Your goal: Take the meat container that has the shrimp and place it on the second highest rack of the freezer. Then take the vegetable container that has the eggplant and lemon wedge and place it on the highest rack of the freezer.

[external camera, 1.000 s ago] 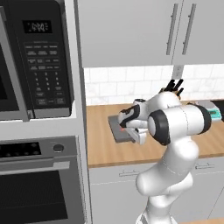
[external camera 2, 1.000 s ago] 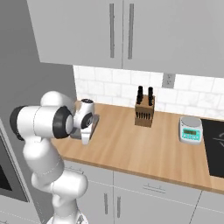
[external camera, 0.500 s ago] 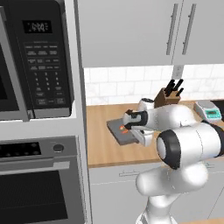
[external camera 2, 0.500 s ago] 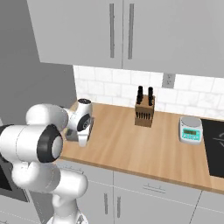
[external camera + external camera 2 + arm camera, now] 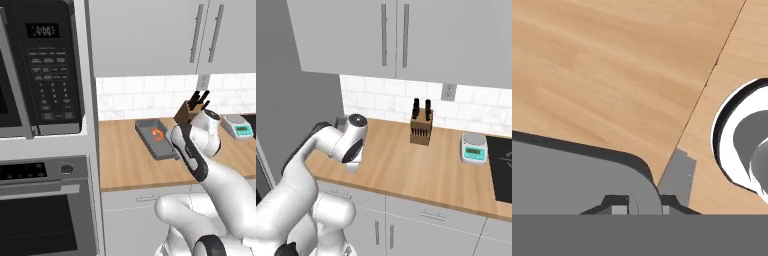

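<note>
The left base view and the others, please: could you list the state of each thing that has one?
Shallow dark-grey rectangular meat tray: held up off the wooden counter, claw at its near corner.
Small curled orange shrimp: inside the tray.
Claw: straddling the tray's rim.
Black microwave: door shut.
Oven: door shut.

No readable text: microwave display [image 5: 45,31] digits and keypad labels too blurred
</note>
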